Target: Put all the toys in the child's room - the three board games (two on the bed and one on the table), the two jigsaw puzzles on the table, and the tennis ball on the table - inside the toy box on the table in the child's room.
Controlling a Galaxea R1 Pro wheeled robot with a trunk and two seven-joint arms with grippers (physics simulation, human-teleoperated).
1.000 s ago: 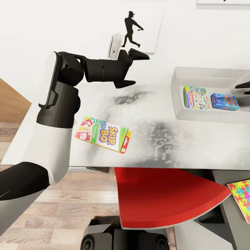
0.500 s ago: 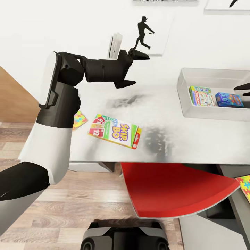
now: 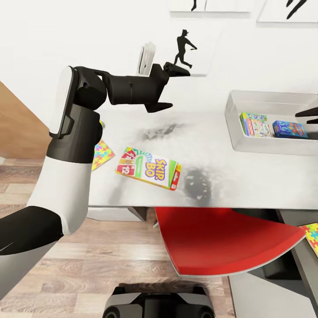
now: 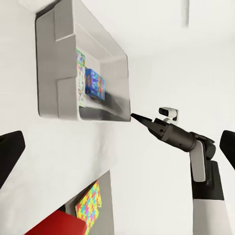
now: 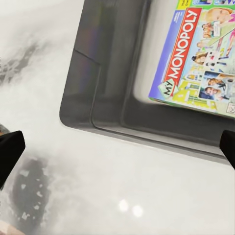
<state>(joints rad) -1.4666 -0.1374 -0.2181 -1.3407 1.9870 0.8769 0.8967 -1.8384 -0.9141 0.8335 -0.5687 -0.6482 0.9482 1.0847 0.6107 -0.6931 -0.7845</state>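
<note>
1. Hovering over the table [image 3: 247, 185], my left gripper [image 3: 170, 88] holds nothing, its fingers spread wide.
2. Below and left of it a jigsaw puzzle [image 3: 101, 154] lies flat, half hidden by my forearm.
3. Nearer me than that gripper, the SKIP BO box [image 3: 148, 168] rests on the tabletop.
4. Right of it, well apart, the toy box [image 3: 234, 128] holds the green-edged game [image 3: 255, 124] and the blue game [image 3: 290, 129].
5. My right gripper [image 3: 311, 115] hangs over that bin, fingers parted, empty.
</note>
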